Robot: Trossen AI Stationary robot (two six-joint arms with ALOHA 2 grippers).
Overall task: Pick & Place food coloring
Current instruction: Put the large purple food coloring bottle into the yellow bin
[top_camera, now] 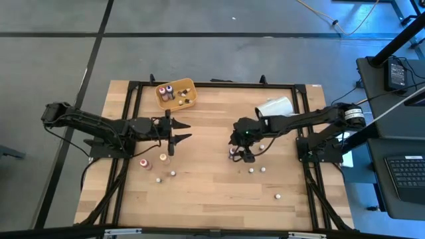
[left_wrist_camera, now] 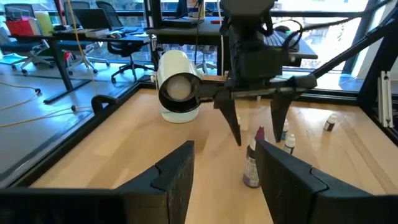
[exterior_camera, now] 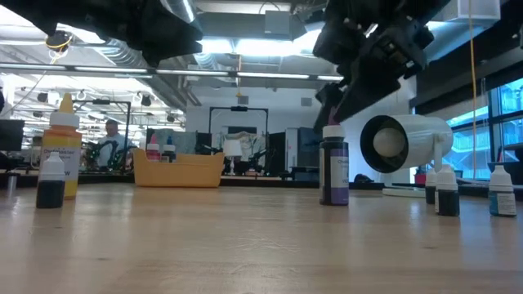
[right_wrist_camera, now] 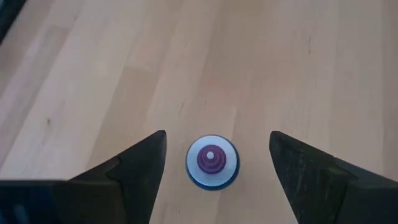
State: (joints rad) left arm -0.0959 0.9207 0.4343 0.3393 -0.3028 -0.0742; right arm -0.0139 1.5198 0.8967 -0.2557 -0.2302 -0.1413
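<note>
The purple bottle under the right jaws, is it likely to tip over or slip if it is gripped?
The purple bottle stands upright, tall on a narrow base, so an off-centre touch could probably tip it. Its round body may turn or slip between flat jaws. The right gripper is open around it, roughly centred, which should help.

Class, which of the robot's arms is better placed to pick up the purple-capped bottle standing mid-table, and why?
Probably the right: its open tool hangs directly above the small purple-capped bottle, fingers either side. The left tool sits farther off, only facing it.

Purple bottle (exterior_camera: 333, 167) stands upright beside the white cylinder (exterior_camera: 404, 144).
</note>
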